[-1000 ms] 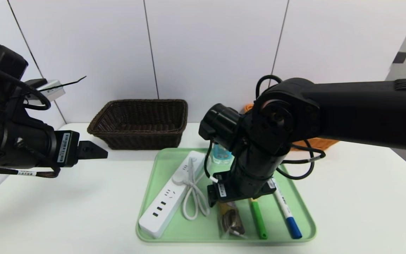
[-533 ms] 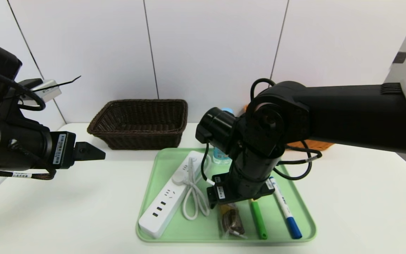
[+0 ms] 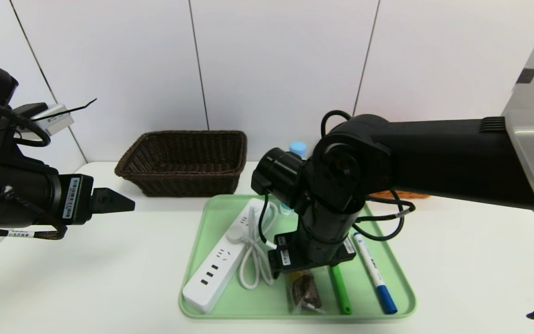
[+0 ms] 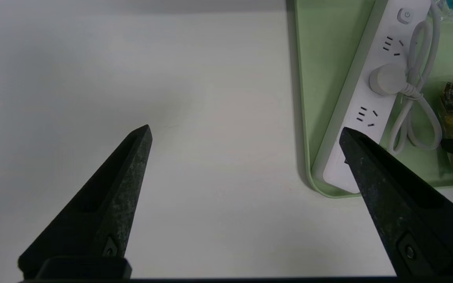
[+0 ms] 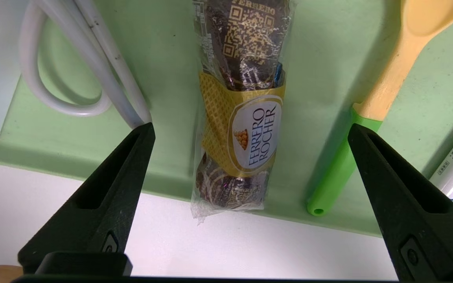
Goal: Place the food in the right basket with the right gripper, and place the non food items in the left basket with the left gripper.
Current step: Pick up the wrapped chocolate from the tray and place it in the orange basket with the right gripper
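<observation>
The right gripper (image 5: 250, 129) points down over the snack (image 5: 242, 114), fingers spread wide on either side of it and holding nothing. The snack lies in the green tray (image 3: 211, 218) between the power strip (image 3: 225, 260) cord and the pasta spoon (image 5: 372, 102), with the marker (image 3: 373, 273) just past that. The water bottle (image 3: 297, 149) peeks out behind the arm. The left gripper (image 4: 246, 133) hangs off to the side above the white table (image 4: 171, 78), fingers apart too, near the dark basket (image 3: 183, 160). The orange basket (image 3: 399, 195) is mostly hidden behind the right arm.
</observation>
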{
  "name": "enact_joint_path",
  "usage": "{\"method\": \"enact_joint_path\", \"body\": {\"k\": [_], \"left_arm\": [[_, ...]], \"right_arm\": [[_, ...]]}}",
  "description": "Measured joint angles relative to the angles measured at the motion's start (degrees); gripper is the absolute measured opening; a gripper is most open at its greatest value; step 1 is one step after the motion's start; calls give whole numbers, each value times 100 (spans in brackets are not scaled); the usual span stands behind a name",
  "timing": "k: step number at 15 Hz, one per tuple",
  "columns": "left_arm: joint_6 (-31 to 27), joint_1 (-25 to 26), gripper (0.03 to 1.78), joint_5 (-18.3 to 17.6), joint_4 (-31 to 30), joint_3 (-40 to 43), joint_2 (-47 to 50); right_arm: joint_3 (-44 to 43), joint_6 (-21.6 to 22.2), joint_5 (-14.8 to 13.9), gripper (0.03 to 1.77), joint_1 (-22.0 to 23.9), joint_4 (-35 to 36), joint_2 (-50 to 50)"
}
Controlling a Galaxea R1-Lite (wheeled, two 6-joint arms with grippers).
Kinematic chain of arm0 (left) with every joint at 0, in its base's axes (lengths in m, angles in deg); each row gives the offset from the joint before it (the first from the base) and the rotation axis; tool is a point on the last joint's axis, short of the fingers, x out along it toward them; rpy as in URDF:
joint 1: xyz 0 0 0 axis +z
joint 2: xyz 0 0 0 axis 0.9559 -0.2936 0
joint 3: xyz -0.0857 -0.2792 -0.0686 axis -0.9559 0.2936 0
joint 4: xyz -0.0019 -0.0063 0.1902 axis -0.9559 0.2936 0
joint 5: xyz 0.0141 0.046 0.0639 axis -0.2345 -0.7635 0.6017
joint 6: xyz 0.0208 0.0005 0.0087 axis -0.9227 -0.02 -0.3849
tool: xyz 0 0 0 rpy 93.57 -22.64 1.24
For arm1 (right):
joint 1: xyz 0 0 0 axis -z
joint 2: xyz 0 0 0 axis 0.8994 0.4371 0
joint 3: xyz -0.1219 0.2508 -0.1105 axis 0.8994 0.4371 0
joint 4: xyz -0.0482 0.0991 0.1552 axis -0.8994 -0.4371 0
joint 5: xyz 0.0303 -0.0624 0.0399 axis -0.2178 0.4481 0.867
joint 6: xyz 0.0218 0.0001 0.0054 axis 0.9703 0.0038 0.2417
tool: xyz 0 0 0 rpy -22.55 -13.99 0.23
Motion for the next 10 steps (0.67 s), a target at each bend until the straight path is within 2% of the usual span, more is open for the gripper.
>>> {"method": "enact_joint_path", "body": {"k": [6,7,10], "left_arm": [[1,0,169,2,-1,1,9],[0,0,169,2,-1,1,6],[1,0,169,0,-33,20,0]], "right_arm": [[9,5,0,170,15,-7,77],[9,2,0,164,22,-7,85],[11,7,4,114,48,-7,121]]}}
